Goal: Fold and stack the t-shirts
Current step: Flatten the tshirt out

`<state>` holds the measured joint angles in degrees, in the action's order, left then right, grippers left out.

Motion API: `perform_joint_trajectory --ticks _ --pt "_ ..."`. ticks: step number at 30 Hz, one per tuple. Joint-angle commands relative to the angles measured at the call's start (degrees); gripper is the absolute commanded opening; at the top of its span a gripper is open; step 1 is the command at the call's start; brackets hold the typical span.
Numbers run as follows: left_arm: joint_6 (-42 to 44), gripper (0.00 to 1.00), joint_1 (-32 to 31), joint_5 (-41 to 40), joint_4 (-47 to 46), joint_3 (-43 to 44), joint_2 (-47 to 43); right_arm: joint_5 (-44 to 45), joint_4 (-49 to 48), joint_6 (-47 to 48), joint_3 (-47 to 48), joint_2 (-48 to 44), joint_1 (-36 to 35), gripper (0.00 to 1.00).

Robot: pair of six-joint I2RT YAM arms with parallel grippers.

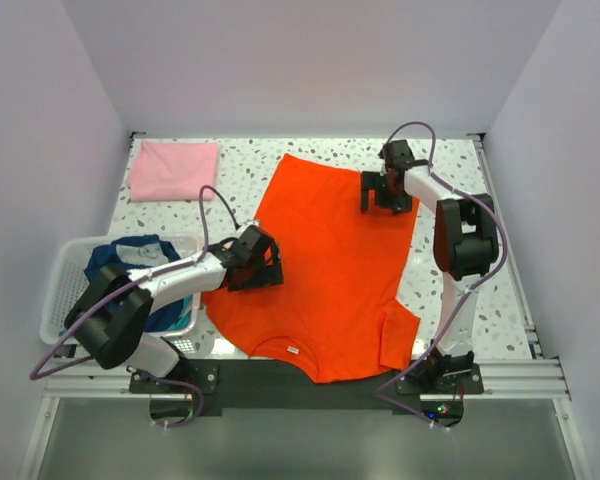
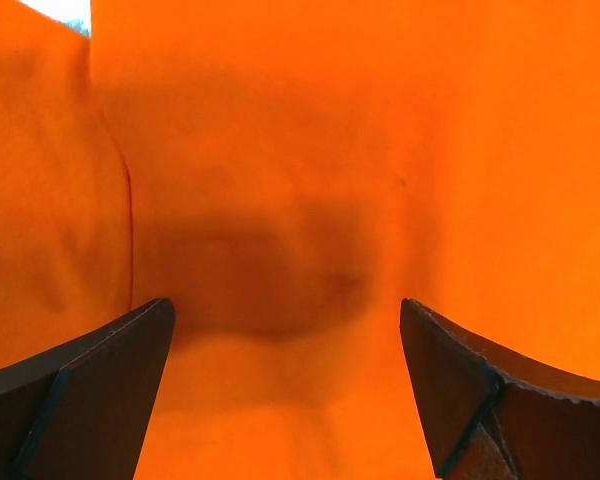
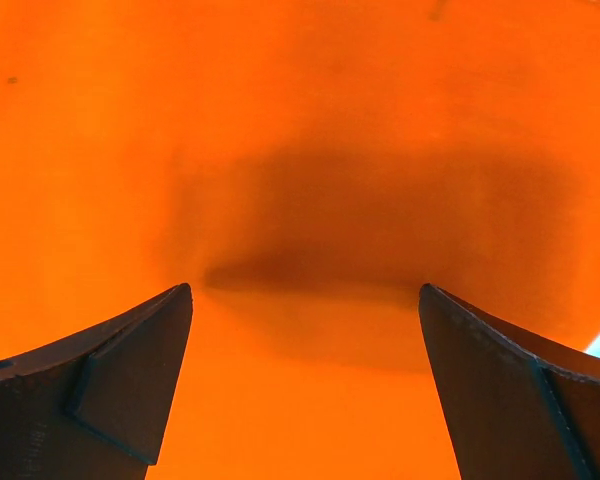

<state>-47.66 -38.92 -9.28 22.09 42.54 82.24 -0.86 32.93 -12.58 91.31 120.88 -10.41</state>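
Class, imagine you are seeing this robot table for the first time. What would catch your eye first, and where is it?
The bright orange-red t-shirt, spread flat across the middle of the table, dominates every view. The left claw and right claw hang open over its left edge and far right corner. A folded pink t-shirt lies at the far left corner, and a white basket holding blue shirts sits at the left.

An orange-red t-shirt [image 1: 320, 260] lies flat centrally; pink t-shirt [image 1: 173, 170] folded far left.
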Motion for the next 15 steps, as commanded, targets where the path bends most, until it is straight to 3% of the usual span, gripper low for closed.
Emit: perform_joint_trajectory --ticks 1,5,10,13,15 --pt "-0.8 1.0 0.4 -3.7 -0.2 5.1 6.4 2.1 1.5 -0.7 0.8 1.6 3.1 0.99" --pt "1.1 1.0 1.9 -4.1 0.0 11.0 13.4 1.0 1.0 -1.8 -2.1 1.1 8.2 0.99" --pt "7.3 1.0 8.7 -0.4 -0.3 22.3 24.6 1.0 1.5 -3.3 -7.5 -1.0 11.8 0.99" --pt "10.8 1.0 11.1 1.5 0.0 34.6 34.1 1.0 0.6 -5.5 -13.5 -3.6 12.6 0.99" --pt "12.2 1.0 11.4 1.5 5.3 48.6 43.4 2.0 -0.1 -7.7 -19.0 -7.1 12.7 0.99"
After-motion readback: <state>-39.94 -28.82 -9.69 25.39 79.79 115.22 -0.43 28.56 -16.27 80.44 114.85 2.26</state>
